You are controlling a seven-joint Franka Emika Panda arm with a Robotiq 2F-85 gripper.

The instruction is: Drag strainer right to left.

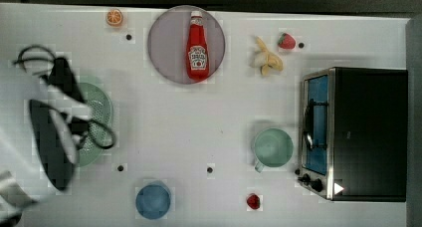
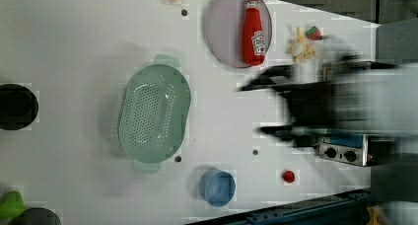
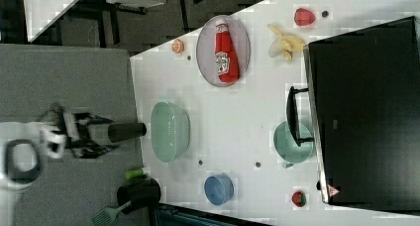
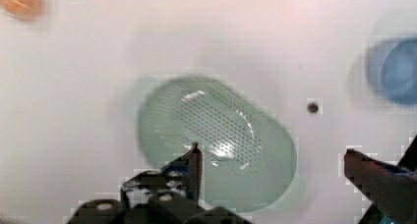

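Note:
The pale green strainer [image 1: 97, 117] lies upright on the white table near the top view's left end, partly covered by my arm [image 1: 52, 137]. The left view shows its whole oval [image 2: 155, 114] with a tab at each end, and it also appears in the right view [image 3: 171, 132]. In the wrist view my gripper [image 4: 273, 157] is open, raised above the table. One fingertip [image 4: 195, 157] hangs over the strainer's perforated bowl [image 4: 221, 135], the other off to its side. Nothing is between the fingers. In the left view the gripper [image 2: 256, 109] is a blur away from the strainer.
A green mug [image 1: 272, 147] stands beside the toaster oven [image 1: 368, 132] at the top view's right. A blue bowl [image 1: 153, 201] sits near the front edge. A ketchup bottle [image 1: 197, 45] lies on a grey plate [image 1: 164, 53]. A banana [image 1: 267, 60], strawberries and an orange half [image 1: 114, 17] are scattered about.

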